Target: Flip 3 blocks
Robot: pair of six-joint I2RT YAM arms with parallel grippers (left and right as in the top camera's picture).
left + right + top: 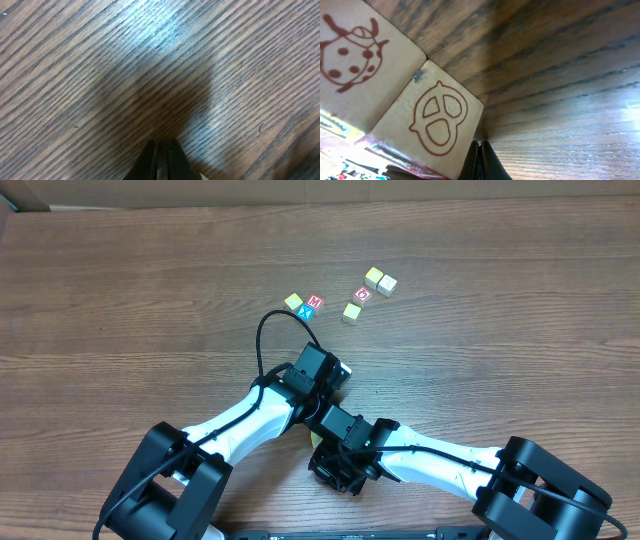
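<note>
Two pale tan blocks fill the left of the right wrist view, side by side: one shows a red ladybug [350, 55], the other a red pretzel [437, 120]. My right gripper [481, 146] is shut and empty, its tips on the wood against the pretzel block's right edge. My left gripper [161, 146] is also shut, holding nothing, pointing down at bare table. Overhead, both grippers meet mid-table, left gripper [322, 372] above right gripper [338, 442]. A white camera mount corner [344, 370] peeks out beside the left one. The arms hide the rest there.
Farther back lie loose cubes: a yellow cube [293, 302], the red "M" [315, 302] and blue "X" [307, 311], another yellow cube [351, 312], the red "O" [362, 294], and a yellow [373, 277] and white [387, 285] pair.
</note>
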